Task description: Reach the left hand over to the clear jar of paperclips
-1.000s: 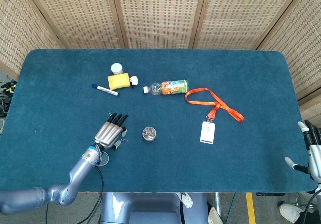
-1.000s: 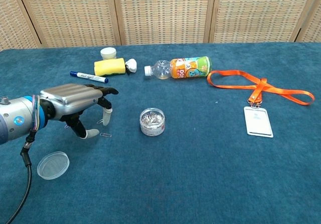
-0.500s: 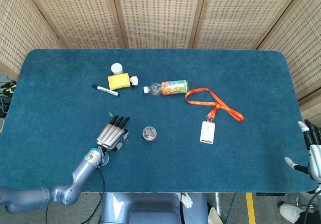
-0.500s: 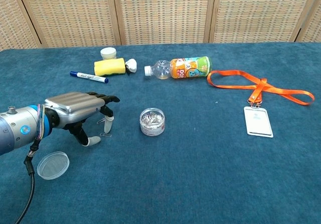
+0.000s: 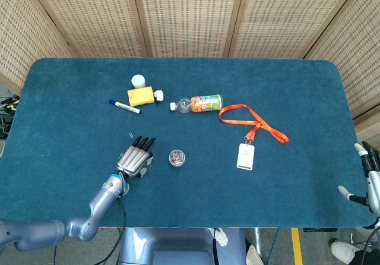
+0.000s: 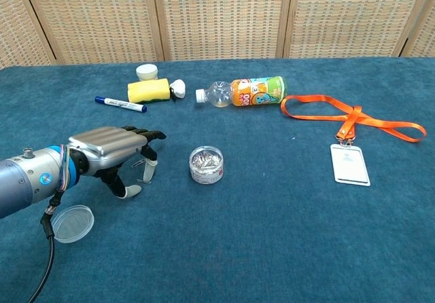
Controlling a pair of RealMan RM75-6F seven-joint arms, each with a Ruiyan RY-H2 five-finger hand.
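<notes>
Beside jar (image 6: 206, 164), left hand (image 6: 112, 151) apart.

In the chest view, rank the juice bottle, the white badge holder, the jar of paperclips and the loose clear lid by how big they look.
1. juice bottle, longest by far.
2. white badge holder.
3. clear lid and jar of paperclips: close. The lid looks a little wider, but it lies nearer the camera, so I would not rank them.

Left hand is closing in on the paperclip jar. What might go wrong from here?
The jar of paperclips stands open, its lid lying by the wrist, so a sideways bump from the left hand may tip it and spill clips. A loose paperclip under the fingers might get dragged along.
</notes>
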